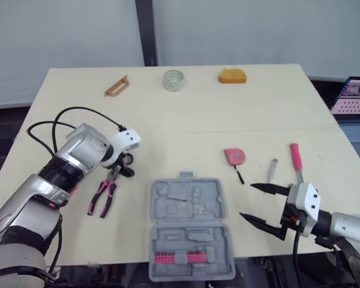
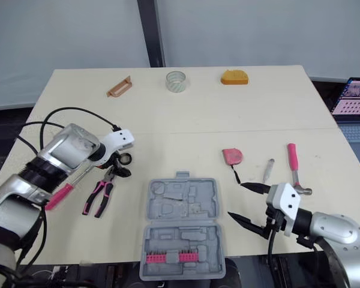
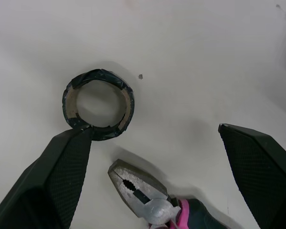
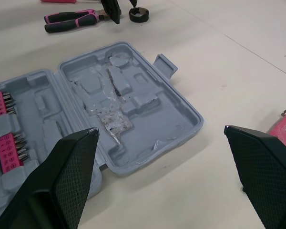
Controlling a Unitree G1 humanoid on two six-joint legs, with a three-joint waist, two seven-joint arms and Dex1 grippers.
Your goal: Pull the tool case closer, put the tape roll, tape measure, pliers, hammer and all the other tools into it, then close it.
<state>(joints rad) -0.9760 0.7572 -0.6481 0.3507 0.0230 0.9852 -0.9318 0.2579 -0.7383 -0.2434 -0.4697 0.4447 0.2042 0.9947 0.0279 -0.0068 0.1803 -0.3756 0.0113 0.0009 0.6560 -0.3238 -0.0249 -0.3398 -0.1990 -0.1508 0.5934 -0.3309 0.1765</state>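
Note:
The grey tool case (image 1: 211, 239) lies open at the table's front middle, with pink bits in its near half. My left gripper (image 1: 126, 166) is open over a small black tape roll (image 3: 98, 104) and the head of the pink-handled pliers (image 1: 104, 197); one fingertip (image 3: 78, 138) sits at the roll's rim. A pink-handled screwdriver (image 2: 60, 195) lies by that arm. Right of the case, my right gripper (image 1: 246, 201) is open and holds nothing. Beyond it lie a pink tape measure (image 1: 234, 156), a small silver tool (image 1: 272, 169) and a pink-handled hammer (image 1: 296, 159).
Along the table's far side sit a brown wooden piece (image 1: 116, 86), a clear tape roll (image 1: 174, 80) and an orange object (image 1: 232, 75). A laptop (image 1: 355, 96) stands off the table's right edge. Black cables loop over my left arm.

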